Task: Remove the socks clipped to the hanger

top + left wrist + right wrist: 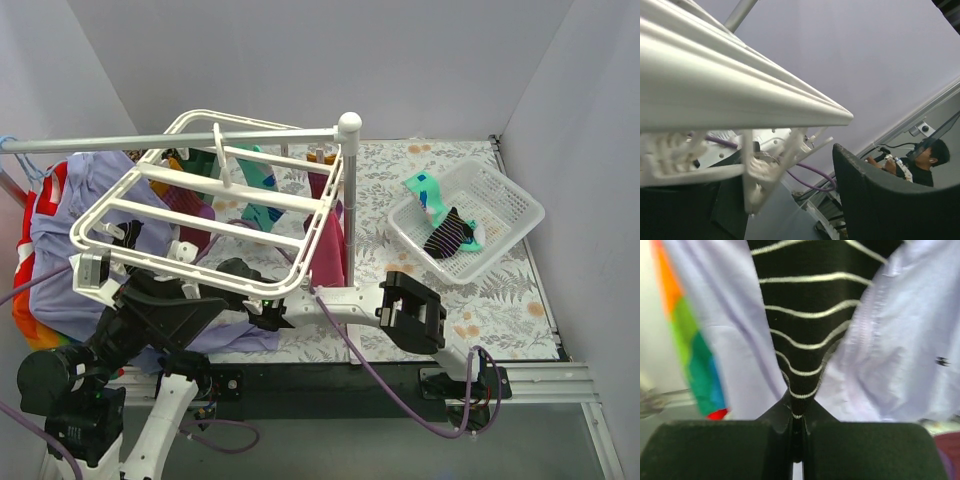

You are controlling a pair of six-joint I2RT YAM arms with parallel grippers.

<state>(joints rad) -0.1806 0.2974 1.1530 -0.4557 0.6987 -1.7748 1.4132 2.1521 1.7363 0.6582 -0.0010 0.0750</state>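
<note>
The white hanger (160, 180) hangs tilted from the grey rail. Several socks stay clipped under it, among them a teal one (262, 180), a magenta one (326, 235) and an orange one (320, 157). My right gripper (797, 415) is shut on the lower end of a black sock with thin stripes (810, 315). That gripper sits under the frame's near edge (262, 300). My left gripper (775, 200) is open close under a frame bar (740, 95). A white clip (757, 175) hangs between its fingers (880, 200). It is at the frame's near right.
A white mesh basket (520, 215) at the right holds a black striped sock (450, 235) and a teal sock (425, 192). A lavender shirt (60, 260) and a rainbow garment (25, 305) hang at the left. The grey rail (100, 142) meets its pole (348, 200).
</note>
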